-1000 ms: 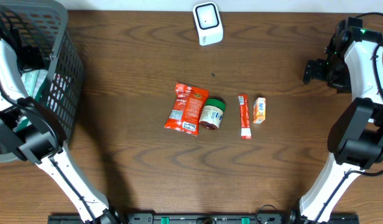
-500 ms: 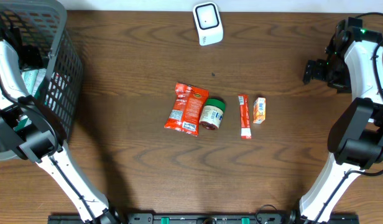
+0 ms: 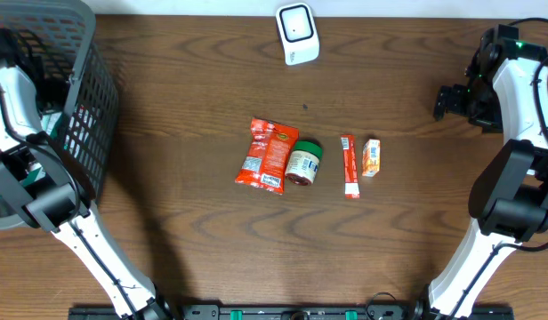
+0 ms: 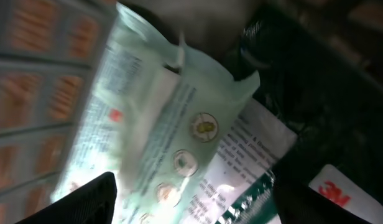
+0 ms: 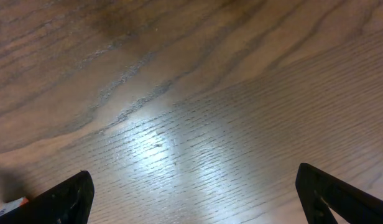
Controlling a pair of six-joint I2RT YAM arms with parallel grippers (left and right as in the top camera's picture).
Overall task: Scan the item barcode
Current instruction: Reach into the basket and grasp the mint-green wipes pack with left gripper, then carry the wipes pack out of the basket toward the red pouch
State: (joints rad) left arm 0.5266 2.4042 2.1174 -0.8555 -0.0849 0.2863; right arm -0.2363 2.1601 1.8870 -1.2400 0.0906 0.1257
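Fingers first: your left fingers [image 4: 92, 202] stand wide apart at the lower corners of the wrist view, and the left gripper [image 4: 191, 199] holds nothing. Between and just beyond them lies a pale green pouch [image 4: 173, 118], with a white packet [image 4: 331, 190] bearing a red logo beside it. Both are down inside the basket [image 3: 87, 80]. The wrist picture is smeared, so you cannot read any barcode there.

Over the last second your left arm has shifted a little within the basket, as the overhead view shows, and its fingers have stayed wide. That reads as lining up over the pouch rather than a grasp: I judge the pick is not yet made.

Your right gripper [image 5: 198, 199] is also spread fully, empty, over bare table [image 5: 191, 93] at the far right, and it has not moved.

Nothing mid-table has moved either: red snack bag [image 3: 268, 154], green-lidded jar [image 3: 303, 164], red stick packet [image 3: 349, 165] and small orange carton [image 3: 371, 156] lie in their row. The scanner [image 3: 297, 33] sits at the table's far edge, well apart from the basket, so you have a long carry ahead once the pouch is held.
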